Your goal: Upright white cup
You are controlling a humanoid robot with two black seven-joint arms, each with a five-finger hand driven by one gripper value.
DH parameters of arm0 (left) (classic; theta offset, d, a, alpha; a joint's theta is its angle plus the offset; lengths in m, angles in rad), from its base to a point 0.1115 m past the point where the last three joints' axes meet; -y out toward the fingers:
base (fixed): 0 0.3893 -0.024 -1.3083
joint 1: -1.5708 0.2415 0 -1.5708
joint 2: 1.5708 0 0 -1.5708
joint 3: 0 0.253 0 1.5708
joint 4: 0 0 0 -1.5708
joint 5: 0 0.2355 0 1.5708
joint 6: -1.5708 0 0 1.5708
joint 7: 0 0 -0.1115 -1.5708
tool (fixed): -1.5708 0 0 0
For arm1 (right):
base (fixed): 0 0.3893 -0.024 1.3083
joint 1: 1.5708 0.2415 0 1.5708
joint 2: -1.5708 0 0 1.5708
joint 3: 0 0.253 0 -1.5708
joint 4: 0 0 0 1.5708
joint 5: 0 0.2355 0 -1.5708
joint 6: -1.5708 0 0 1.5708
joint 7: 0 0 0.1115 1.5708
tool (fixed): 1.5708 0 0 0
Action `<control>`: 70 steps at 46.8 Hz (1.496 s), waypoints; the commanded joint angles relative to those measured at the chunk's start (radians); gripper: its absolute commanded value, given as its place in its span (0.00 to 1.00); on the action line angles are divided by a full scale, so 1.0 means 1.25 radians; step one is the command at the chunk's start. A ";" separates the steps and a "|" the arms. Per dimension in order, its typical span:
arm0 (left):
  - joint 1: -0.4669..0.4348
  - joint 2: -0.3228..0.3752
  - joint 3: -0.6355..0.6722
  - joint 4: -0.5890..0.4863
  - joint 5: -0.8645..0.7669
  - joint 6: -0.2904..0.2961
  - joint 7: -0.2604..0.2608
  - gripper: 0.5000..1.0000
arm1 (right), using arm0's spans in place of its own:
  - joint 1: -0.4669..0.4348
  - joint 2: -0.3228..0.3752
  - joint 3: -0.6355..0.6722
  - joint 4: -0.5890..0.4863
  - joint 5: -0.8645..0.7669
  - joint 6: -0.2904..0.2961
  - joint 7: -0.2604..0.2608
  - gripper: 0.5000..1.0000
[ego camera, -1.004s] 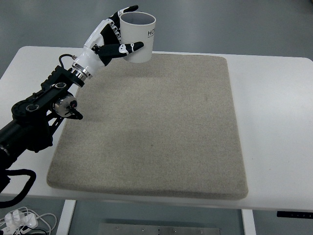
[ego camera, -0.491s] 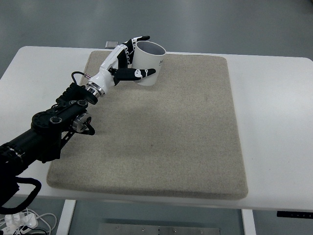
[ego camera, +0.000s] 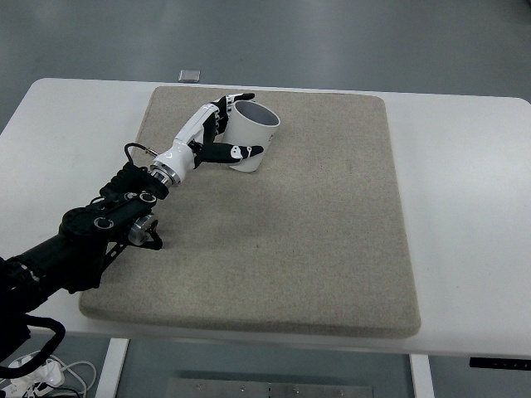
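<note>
Left robot hand (ego camera: 217,137) grips white cup (ego camera: 250,138), mouth up on mat (ego camera: 332,232); release unevenly, you tip it.

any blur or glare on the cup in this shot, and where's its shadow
Head view: the white cup and the left hand gripping it are sharp, no motion blur; no glare on the cup; soft even light, only a faint shadow on the grey mat beneath the cup and forearm.

arm (ego camera: 91,232): black, jointed, cabled | hand (ego camera: 203,141): white | fingers (ego camera: 241,151): black-tipped
</note>
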 commanded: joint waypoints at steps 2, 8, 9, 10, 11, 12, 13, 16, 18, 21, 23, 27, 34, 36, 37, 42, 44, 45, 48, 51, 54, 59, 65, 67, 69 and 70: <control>0.005 0.000 0.030 0.001 -0.002 0.005 0.000 0.28 | 0.000 0.000 0.000 0.001 0.000 0.000 0.000 0.90; 0.006 -0.001 0.032 0.008 -0.009 0.009 0.000 0.83 | 0.000 0.000 0.000 0.000 0.000 0.000 0.000 0.90; 0.006 -0.001 0.031 0.010 -0.012 0.009 0.000 0.88 | 0.000 0.000 0.000 0.001 0.000 0.000 0.000 0.90; 0.006 -0.002 0.031 0.014 -0.012 0.009 0.000 0.90 | 0.000 0.000 0.000 0.001 0.000 0.000 0.000 0.90; 0.006 -0.002 0.031 0.016 -0.012 0.009 0.000 0.92 | 0.000 0.000 0.000 0.000 0.000 0.000 0.000 0.90; 0.007 -0.004 0.031 0.020 -0.013 0.009 0.000 0.92 | 0.000 0.000 0.000 0.001 0.000 0.000 0.000 0.90; 0.006 -0.006 0.031 0.022 -0.013 0.009 0.000 0.93 | 0.000 0.000 0.000 0.001 0.000 0.000 0.000 0.90; 0.007 -0.011 0.026 0.027 -0.013 0.010 0.000 0.98 | 0.000 0.000 0.000 0.001 0.000 0.000 0.000 0.90; 0.007 -0.011 0.023 0.027 -0.014 0.010 0.000 0.98 | 0.000 0.000 0.000 0.000 0.000 0.000 0.000 0.90; 0.007 -0.011 0.020 0.027 -0.015 0.010 0.000 0.99 | 0.000 0.000 0.000 0.000 0.000 0.000 0.000 0.90; 0.007 -0.010 0.018 0.026 -0.015 0.009 0.000 0.99 | 0.000 0.000 0.000 0.001 0.000 0.000 0.000 0.90; 0.008 -0.010 0.007 0.022 -0.015 0.008 0.000 0.99 | 0.000 0.000 0.000 0.000 0.000 0.000 0.000 0.90; 0.011 -0.010 -0.006 0.011 -0.018 0.005 0.000 0.99 | 0.000 0.000 0.000 0.001 0.000 0.000 0.000 0.90; 0.011 -0.010 -0.008 0.004 -0.021 0.005 0.000 0.99 | 0.000 0.000 0.000 0.001 0.000 0.000 0.000 0.90; 0.012 -0.010 -0.011 0.000 -0.022 0.005 0.000 0.99 | 0.000 0.000 0.000 0.000 0.000 0.000 0.000 0.90; 0.012 -0.002 -0.022 -0.017 -0.023 0.003 0.000 0.99 | 0.000 0.000 0.000 0.000 0.000 0.000 0.000 0.90; 0.012 -0.001 -0.031 -0.023 -0.023 0.002 0.000 0.99 | 0.000 0.000 0.000 0.001 0.000 0.000 0.000 0.90; 0.012 -0.001 -0.039 -0.026 -0.023 -0.001 0.000 0.99 | 0.000 0.000 0.000 0.000 0.000 0.000 0.000 0.90; 0.013 0.004 -0.057 -0.037 -0.023 -0.003 0.000 0.99 | 0.000 0.000 0.000 0.000 0.000 0.000 0.000 0.90; 0.012 0.011 -0.073 -0.053 -0.022 -0.003 0.000 0.99 | 0.000 0.000 0.000 0.000 0.000 0.000 0.000 0.90; 0.007 0.016 -0.081 -0.069 -0.022 -0.003 0.000 0.99 | 0.000 0.000 0.000 0.000 0.000 0.000 0.000 0.90; -0.007 0.026 -0.083 -0.077 -0.023 -0.003 0.000 0.99 | 0.000 0.000 0.000 0.000 0.000 0.000 0.000 0.90; -0.041 0.037 -0.084 -0.083 -0.033 -0.003 0.000 0.99 | 0.000 0.000 0.000 0.000 0.000 0.000 0.000 0.90; -0.055 0.038 -0.084 -0.082 -0.044 0.000 0.000 0.99 | 0.000 0.000 0.000 0.000 0.000 0.000 0.000 0.90; -0.072 0.038 -0.085 -0.076 -0.055 0.004 0.000 0.99 | 0.000 0.000 0.000 0.001 0.000 0.000 0.000 0.90; -0.081 0.038 -0.087 -0.075 -0.062 0.005 0.000 0.99 | 0.000 0.000 0.000 0.000 0.000 0.000 0.000 0.90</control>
